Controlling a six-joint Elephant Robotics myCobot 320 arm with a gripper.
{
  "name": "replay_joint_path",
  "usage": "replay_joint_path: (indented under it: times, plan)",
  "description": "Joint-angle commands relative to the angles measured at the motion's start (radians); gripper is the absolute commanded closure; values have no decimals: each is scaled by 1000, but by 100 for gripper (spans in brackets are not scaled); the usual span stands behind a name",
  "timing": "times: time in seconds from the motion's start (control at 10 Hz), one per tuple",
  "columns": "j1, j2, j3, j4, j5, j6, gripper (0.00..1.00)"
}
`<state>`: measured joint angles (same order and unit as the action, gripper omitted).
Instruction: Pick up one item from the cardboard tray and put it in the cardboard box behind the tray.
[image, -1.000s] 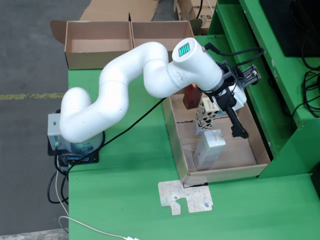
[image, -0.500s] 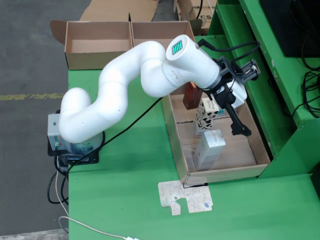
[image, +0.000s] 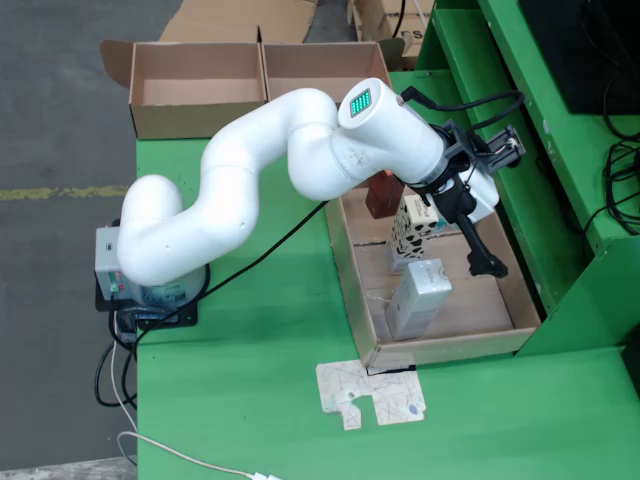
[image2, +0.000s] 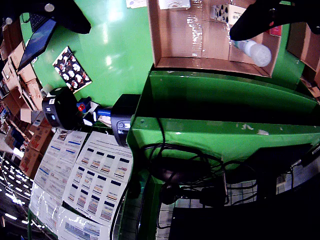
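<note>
Gripper (image: 487, 266) hangs over the cardboard tray (image: 349, 262), right of the spotted box (image: 410, 228); its jaw state is unclear, seemingly empty.

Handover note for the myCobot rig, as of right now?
Gripper: over the right side of the cardboard tray in the fixed view, nothing seen between its fingers; open or shut is unclear.
Items in the tray: grey box, black-and-white patterned box, reddish-brown item at the far end, partly behind the arm.
Cardboard boxes behind the tray: nothing visible inside.
Done: no item moved.
Left: grasp one item, lift it, carry it to a box behind the tray, release.
</note>
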<state>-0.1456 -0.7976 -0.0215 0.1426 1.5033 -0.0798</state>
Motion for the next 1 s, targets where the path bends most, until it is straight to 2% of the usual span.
replay_joint_path:
  times: [0.0, 0.9]
  plan:
    - [-11, 2, 21, 41, -24, -21, 0]
    - [-25, 17, 21, 0, -3, -25, 0]
